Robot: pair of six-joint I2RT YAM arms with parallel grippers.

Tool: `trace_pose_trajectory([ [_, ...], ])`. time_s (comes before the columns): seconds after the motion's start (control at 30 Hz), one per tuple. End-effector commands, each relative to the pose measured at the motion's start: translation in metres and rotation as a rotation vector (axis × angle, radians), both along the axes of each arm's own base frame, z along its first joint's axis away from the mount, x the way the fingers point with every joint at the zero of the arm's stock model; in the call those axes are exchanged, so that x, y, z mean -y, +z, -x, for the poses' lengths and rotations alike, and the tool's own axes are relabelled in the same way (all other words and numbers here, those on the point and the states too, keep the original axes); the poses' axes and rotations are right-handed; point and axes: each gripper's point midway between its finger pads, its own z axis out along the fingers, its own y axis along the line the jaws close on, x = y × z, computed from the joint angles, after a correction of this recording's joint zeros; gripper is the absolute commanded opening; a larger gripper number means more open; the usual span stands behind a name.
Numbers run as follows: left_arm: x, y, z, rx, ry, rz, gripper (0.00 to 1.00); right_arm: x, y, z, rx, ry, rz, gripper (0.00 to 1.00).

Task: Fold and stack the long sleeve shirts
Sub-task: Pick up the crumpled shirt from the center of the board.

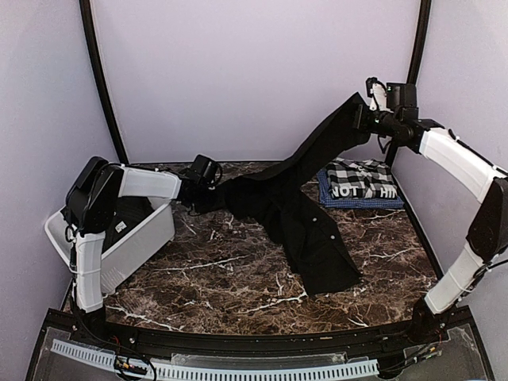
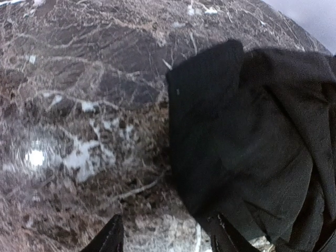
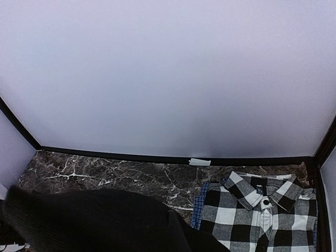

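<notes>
1. The right gripper (image 1: 367, 109) is clamped tight on one end of a black long sleeve shirt (image 1: 302, 214), held high.
2. The left gripper (image 2: 167, 223) has its jaws apart, gripping nothing, low over the marble table (image 1: 222, 270) at the shirt's other edge.
3. The checked "NOT" shirt (image 1: 361, 181) lies folded at the far right.

Three long sleeve shirts are in view: one plain black shirt (image 1: 302, 214), one black-and-white checked shirt (image 1: 361, 178) and one blue checked shirt beneath it. There is one white plastic bin (image 1: 143, 242); something dark lies in it, too hidden to count. There is one brown marble table (image 1: 222, 278). The arms number two, the left arm (image 1: 91, 238) and the right arm (image 1: 460, 159), and each carries one gripper: the left gripper (image 1: 200, 197) and the right gripper (image 1: 359, 115). Two black frame posts (image 1: 103, 79) rise at the back, and one white slotted cable duct (image 1: 238, 369) runs along the front.
</notes>
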Motion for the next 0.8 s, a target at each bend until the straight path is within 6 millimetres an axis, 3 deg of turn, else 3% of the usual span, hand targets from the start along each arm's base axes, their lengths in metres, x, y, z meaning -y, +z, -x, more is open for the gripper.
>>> trace_pose_trajectory([
  [0.0,0.020,0.028,-0.036,0.112,-0.034,0.107,0.56,-0.005,0.024,0.016,0.063,0.041,-0.065,0.00],
  [0.03,0.024,0.035,-0.043,0.132,-0.039,0.113,0.57,-0.006,0.023,0.017,0.062,0.046,-0.069,0.00],
  [0.17,0.042,0.022,-0.057,0.124,-0.091,0.146,0.56,-0.010,0.025,0.023,0.062,0.073,-0.088,0.00],
  [0.23,0.049,0.023,-0.061,0.130,-0.109,0.161,0.51,-0.011,0.027,0.026,0.063,0.082,-0.092,0.00],
  [0.37,0.051,0.035,-0.064,0.152,-0.125,0.157,0.28,-0.011,0.034,0.031,0.074,0.096,-0.089,0.00],
  [0.4,0.049,0.038,-0.065,0.161,-0.120,0.148,0.19,-0.011,0.036,0.033,0.078,0.096,-0.088,0.00],
  [0.5,0.042,0.061,-0.066,0.209,-0.115,0.119,0.01,-0.012,0.043,0.038,0.090,0.111,-0.086,0.00],
  [0.67,0.025,0.105,-0.057,0.297,-0.096,0.090,0.00,-0.018,0.051,0.050,0.098,0.161,-0.084,0.00],
  [0.77,0.011,0.152,-0.043,0.379,-0.083,0.097,0.00,-0.029,0.062,0.062,0.112,0.226,-0.073,0.00],
])
